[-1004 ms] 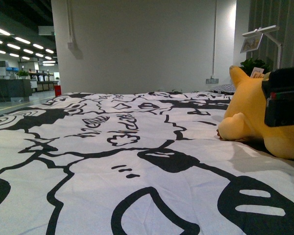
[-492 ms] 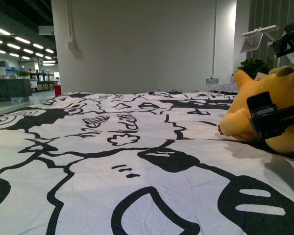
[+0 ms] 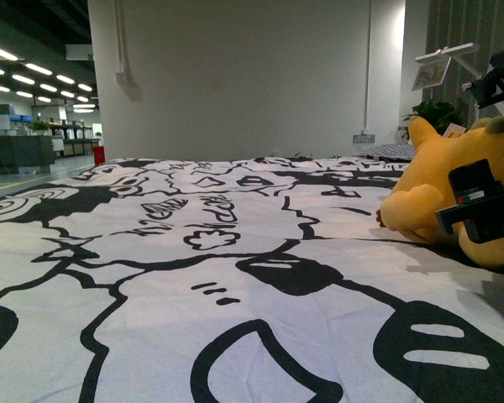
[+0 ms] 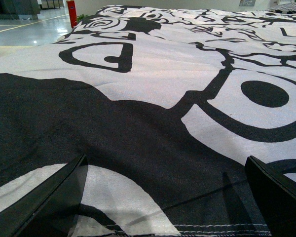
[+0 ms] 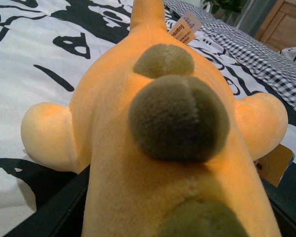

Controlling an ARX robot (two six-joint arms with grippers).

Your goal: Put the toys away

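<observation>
The yellow-orange plush animal (image 3: 454,185) sits at the right edge of the bed in the front view, its pointed tail up and a stubby limb resting on the cover. My right gripper (image 3: 485,210) is shut on its body. In the right wrist view the plush (image 5: 153,148) fills the frame, with olive-brown round patches along its back and a paper tag (image 5: 185,27) near its tail; the black fingers (image 5: 59,207) press its sides. My left gripper (image 4: 172,197) is open and empty, low over the black-and-white cover (image 4: 153,98). The left arm is out of the front view.
A black-and-white cartoon-print bed cover (image 3: 193,252) spans the front view. A checked pillow (image 5: 246,49) lies beyond the plush. A white wall (image 3: 235,75), a lamp (image 3: 449,54) and a plant (image 3: 433,111) stand behind the bed at the right. An open hall (image 3: 34,143) lies far left.
My right gripper has moved slightly right with the plush in it; the plush has shifted slightly right.
</observation>
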